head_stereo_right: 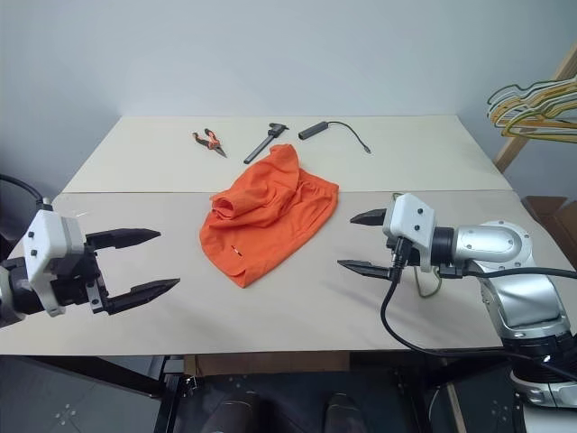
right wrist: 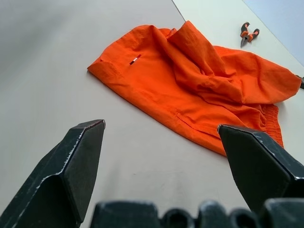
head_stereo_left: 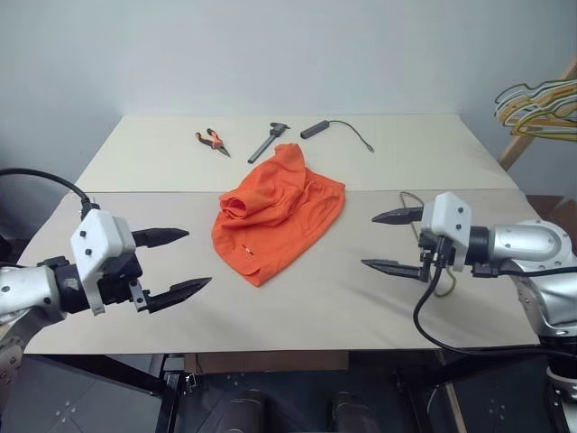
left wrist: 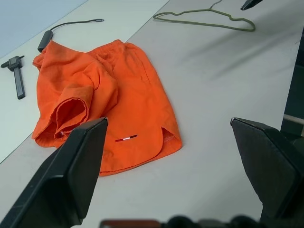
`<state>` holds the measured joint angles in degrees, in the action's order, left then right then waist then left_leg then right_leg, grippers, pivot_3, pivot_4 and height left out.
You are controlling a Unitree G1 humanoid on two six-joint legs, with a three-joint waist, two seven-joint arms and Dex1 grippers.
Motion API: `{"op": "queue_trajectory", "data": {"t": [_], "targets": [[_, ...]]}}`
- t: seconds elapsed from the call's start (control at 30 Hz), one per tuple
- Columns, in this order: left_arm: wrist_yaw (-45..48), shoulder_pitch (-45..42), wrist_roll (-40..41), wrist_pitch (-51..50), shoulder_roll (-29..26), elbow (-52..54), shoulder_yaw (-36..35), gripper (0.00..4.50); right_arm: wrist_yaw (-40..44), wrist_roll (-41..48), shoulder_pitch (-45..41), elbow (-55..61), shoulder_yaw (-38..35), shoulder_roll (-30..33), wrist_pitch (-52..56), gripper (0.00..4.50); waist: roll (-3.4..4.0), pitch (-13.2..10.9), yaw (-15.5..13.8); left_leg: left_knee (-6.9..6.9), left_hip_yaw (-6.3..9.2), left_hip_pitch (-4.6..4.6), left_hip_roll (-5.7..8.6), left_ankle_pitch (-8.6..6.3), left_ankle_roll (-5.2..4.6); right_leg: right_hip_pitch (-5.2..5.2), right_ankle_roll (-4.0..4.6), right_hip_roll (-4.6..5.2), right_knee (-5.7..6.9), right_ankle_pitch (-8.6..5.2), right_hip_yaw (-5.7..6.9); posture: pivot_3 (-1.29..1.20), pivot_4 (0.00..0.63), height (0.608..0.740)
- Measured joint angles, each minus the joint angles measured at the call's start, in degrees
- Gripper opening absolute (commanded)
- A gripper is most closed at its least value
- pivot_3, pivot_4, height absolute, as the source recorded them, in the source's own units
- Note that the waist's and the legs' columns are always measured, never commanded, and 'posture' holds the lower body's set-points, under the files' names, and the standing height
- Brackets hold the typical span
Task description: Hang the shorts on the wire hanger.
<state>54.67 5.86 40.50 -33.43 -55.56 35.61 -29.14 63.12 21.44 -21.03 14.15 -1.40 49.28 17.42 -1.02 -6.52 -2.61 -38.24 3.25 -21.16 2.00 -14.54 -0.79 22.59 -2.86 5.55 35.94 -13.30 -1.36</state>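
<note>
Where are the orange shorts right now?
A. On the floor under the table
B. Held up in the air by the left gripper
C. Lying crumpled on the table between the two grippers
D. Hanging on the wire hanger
C: the shorts lie in a rumpled heap on the table, between the open left gripper and the open right gripper; neither touches them, and the wire hanger lies bare.

Plain pale wall (head_stereo_left: 288,54), beige table (head_stereo_left: 135,153), wooden rack (head_stereo_left: 523,135) at right

The shorts (head_stereo_left: 278,216) lie mid-table (head_stereo_left: 162,153), the wire hanger (left wrist: 205,19) to their right, pliers (head_stereo_left: 212,141) behind.
</note>
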Motion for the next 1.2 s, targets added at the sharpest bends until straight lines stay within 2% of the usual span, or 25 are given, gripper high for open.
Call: {"op": "queue_trajectory", "data": {"t": [0.43,0.67,0.83,0.97,1.1,1.2], "targets": [[0.0,-0.1,-0.5,0.7,0.7,-0.1,0.1,4.5,0.1,-0.9,0.1,0.0,0.2,0.1,-1.2,4.45,-0.01,0.0,0.0,0.0,-0.01,0.0,0.0,0.0,0.0,0.0,0.0,-0.01,0.0,0.0,-0.01,0.14,0.054,0.74],[-0.2,1.0,-0.9,0.7,0.8,1.1,0.1,4.5,3.2,-10.7,2.4,-1.9,6.1,1.5,-14.9,4.45,-0.02,0.0,0.1,0.0,-0.07,0.02,0.01,0.0,0.0,0.0,0.0,-0.01,0.0,0.0,-0.02,0.12,0.058,0.74],[-0.3,1.9,-0.9,0.7,0.9,2.0,0.2,4.5,2.8,-21.1,2.3,-8.8,11.4,2.6,-28.6,4.45,-0.03,0.0,0.3,0.0,-0.11,0.06,0.02,0.0,0.01,-0.03,0.02,-0.04,0.01,0.01,-0.03,0.12,0.062,0.74],[-0.7,1.2,-0.8,0.7,0.9,2.1,1.3,4.5,-2.5,-29.7,-3.1,-15.1,16.2,-3.4,-33.2,4.45,-0.05,0.0,1.0,0.0,-0.16,0.16,-0.01,0.0,0.03,-0.02,0.12,-0.18,0.06,0.07,-0.19,0.1,0.061,0.74],[-1.0,1.0,-0.9,0.7,1.1,2.2,2.6,4.5,-11.9,-40.0,-12.4,-26.6,20.7,-10.4,-36.5,4.45,-0.05,0.1,1.7,0.01,-0.14,0.16,0.0,0.02,0.11,0.04,0.14,-0.21,0.1,0.08,-0.26,0.11,0.059,0.74],[-2.6,0.4,-1.8,0.4,1.1,2.4,4.4,4.5,-15.9,-43.0,-16.6,-33.9,22.5,-14.2,-38.4,4.45,-0.06,0.1,1.7,0.01,-0.08,0.09,0.01,0.0,0.18,0.17,0.15,-0.21,0.13,0.09,-0.3,0.12,0.058,0.74]]}}
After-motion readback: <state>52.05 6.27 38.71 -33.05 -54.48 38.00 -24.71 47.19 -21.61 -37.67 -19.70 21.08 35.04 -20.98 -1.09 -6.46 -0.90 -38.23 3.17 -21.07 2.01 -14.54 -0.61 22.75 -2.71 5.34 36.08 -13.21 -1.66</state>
